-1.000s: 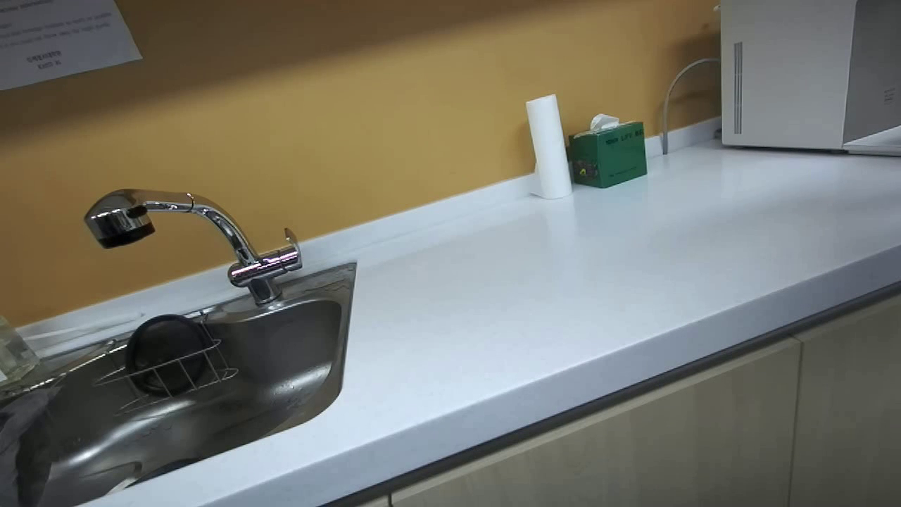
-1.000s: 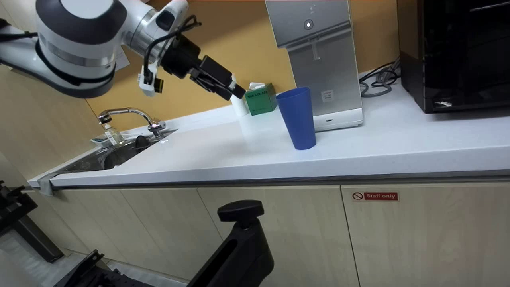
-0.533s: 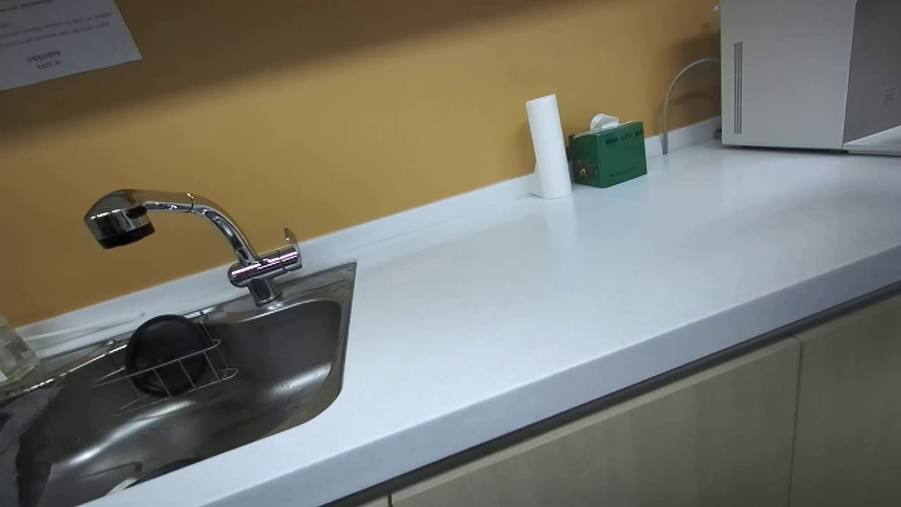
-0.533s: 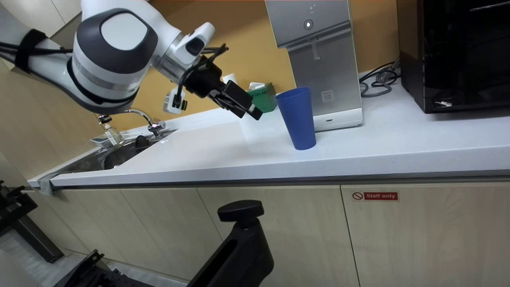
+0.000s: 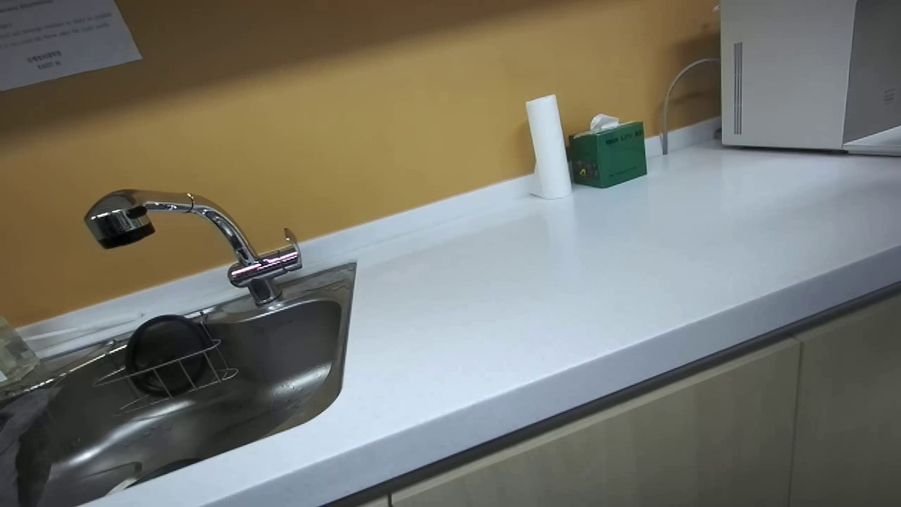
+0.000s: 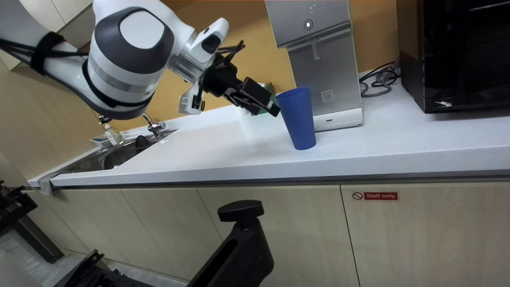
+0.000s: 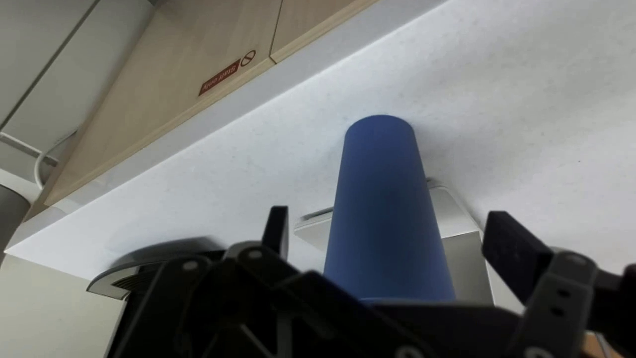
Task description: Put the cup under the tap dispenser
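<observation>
A blue cup (image 6: 298,119) stands upright on the white counter, near its front edge. My gripper (image 6: 274,109) is at the cup's upper side, to its left in this exterior view. In the wrist view my gripper (image 7: 390,238) is open, with the cup (image 7: 382,199) appearing between the spread fingers and a gap on each side. The cup's rim is hidden behind the gripper there. The tap dispenser, a chrome faucet (image 5: 229,232) with a dark spray head, rises over the sink. In an exterior view my arm hides part of the faucet (image 6: 156,126).
A tall silver machine (image 6: 330,75) with a small spout stands right behind the cup. A black appliance (image 6: 458,59) is farther right. A paper roll (image 5: 549,148) and a green tissue box (image 5: 609,155) stand by the wall. The sink (image 5: 295,345) holds a wire rack.
My arm and gripper have moved to the right and down, closer to the cup. The cup and the faucet have not moved.
</observation>
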`<state>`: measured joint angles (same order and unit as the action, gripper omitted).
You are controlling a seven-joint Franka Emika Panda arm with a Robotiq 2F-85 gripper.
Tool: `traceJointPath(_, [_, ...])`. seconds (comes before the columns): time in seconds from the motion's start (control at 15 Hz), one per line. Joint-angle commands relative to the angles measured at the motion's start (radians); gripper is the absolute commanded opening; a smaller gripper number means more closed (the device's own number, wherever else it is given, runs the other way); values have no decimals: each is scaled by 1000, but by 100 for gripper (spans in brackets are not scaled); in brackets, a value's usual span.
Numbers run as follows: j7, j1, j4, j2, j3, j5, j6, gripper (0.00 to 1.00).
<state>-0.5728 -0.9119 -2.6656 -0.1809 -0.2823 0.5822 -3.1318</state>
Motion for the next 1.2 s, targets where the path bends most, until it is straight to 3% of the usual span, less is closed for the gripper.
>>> traceJointPath(0.0, [-72,-89,49,40,-72,59,-31,100])
traceJointPath(0.33, [-89,-177,94,89,-160,75,-49,100])
traceJointPath(0.47, [-74,-181,110,128,-181,66,-45,100])
traceJointPath(0.53, [-36,-162,73,81,-155,38,-40,100])
traceJointPath(0.8, [-36,-167,91,120,-171,38,-40,100])
traceJointPath(1.13, [-58,-221,101,89,-182,107,-66,100])
